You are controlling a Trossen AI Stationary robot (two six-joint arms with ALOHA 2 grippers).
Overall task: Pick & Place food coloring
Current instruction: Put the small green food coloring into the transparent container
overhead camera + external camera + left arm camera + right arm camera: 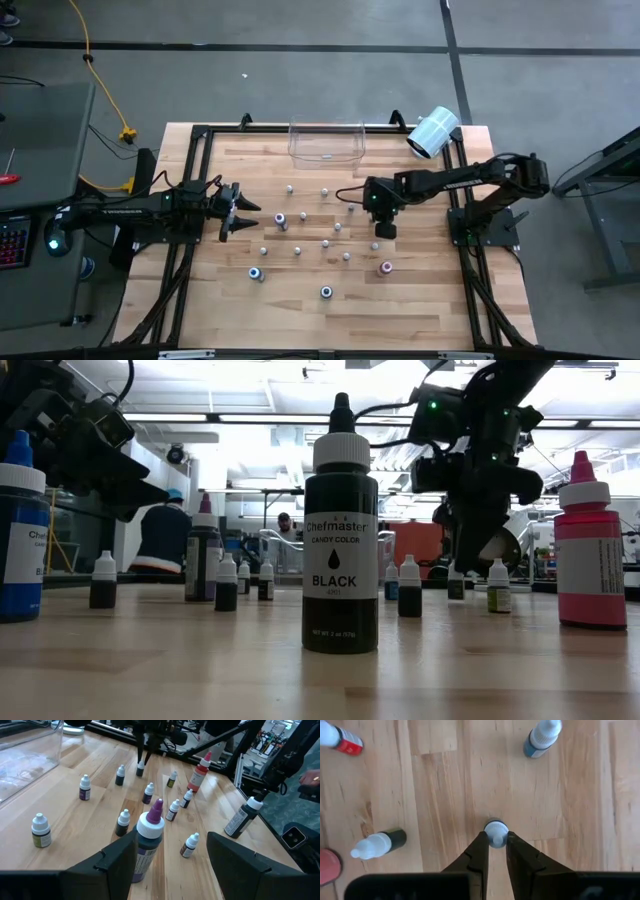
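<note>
Closest to my low camera stands a black Chefmaster bottle (340, 530), upright at tabletop level. My right claw (495, 836) is pinching a small white-capped dropper bottle (495, 831) by its cap, bottle standing on the wooden tabletop (400, 310), toward three o'clock of the scattered food coloring. Grip looks shallow to me: only the fingertips meet the cap, so it could slip or tip on the lift. A teal-bodied neighbour (541, 737) is near enough to get knocked. My left claw (170, 860) waits at nine o'clock, spread, a purple-tipped bottle (149, 837) just ahead. At twelve o'clock sit a clear bin (327, 141) and, to its right, a light-blue tub. Beyond, a workshop with people.
</note>
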